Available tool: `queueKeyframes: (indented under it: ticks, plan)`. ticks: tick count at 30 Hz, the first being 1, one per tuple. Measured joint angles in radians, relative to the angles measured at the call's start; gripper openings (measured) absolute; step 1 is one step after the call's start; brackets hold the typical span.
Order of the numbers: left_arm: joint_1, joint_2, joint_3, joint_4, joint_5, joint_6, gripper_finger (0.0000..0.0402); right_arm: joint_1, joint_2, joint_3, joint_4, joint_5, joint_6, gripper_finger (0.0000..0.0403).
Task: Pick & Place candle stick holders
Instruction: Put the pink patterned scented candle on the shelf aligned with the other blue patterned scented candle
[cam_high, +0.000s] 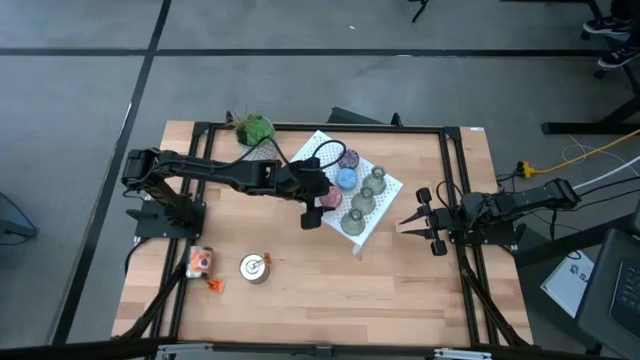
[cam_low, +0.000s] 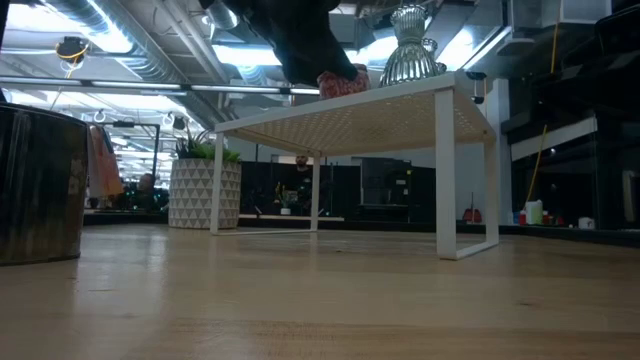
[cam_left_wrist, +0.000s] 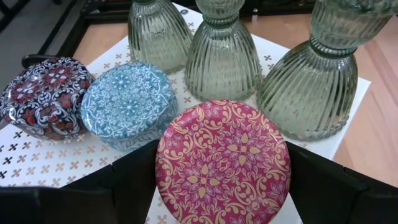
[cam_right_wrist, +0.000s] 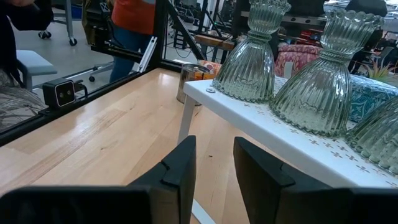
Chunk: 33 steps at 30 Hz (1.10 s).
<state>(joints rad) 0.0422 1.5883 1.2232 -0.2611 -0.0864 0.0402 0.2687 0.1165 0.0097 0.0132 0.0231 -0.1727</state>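
A wooden table (cam_high: 330, 290) is filling the centre of the high view, edged by a black frame (cam_high: 455, 190). A white perforated stand (cam_high: 385, 215) is sitting askew right of centre on it. A green potted plant (cam_high: 254, 129) is standing at the table's upper edge, left of the stand. An orange item (cam_high: 200, 263) is lying at lower left, too small to make out. Cables (cam_high: 585, 160) are trailing across the grey floor (cam_high: 80, 120) at right. In the low view, the stand (cam_low: 440, 105) is rising at upper centre, with the plant's patterned pot (cam_low: 205, 192) showing behind at left.
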Motion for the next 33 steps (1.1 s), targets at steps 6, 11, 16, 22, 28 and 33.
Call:
queueKeyframes:
  ticks: [6,11,16,22,28,33]
  plan:
    - [0.000,0.000,0.000,0.000,0.000,0.000,0.0307,0.000,0.000,0.000,0.000,0.000,0.000,0.0112]
    - [-0.001,0.000,0.000,0.000,0.001,0.000,0.0307,0.000,0.000,0.000,0.000,0.000,0.000,0.0112]
    - [-0.001,0.000,0.000,0.000,0.001,0.000,0.0307,0.000,0.000,0.000,0.000,0.000,0.000,0.0112]
    - [-0.001,0.000,0.000,0.000,0.001,0.000,0.0307,0.000,0.000,0.000,0.000,0.000,0.000,0.0112]
    - [-0.001,-0.002,0.001,0.027,0.002,0.000,0.0307,0.000,0.000,0.000,0.000,0.000,0.000,0.0112]
    - [-0.001,-0.002,0.001,0.027,0.002,-0.002,0.0307,0.000,0.000,0.000,0.000,0.000,0.000,0.0112]
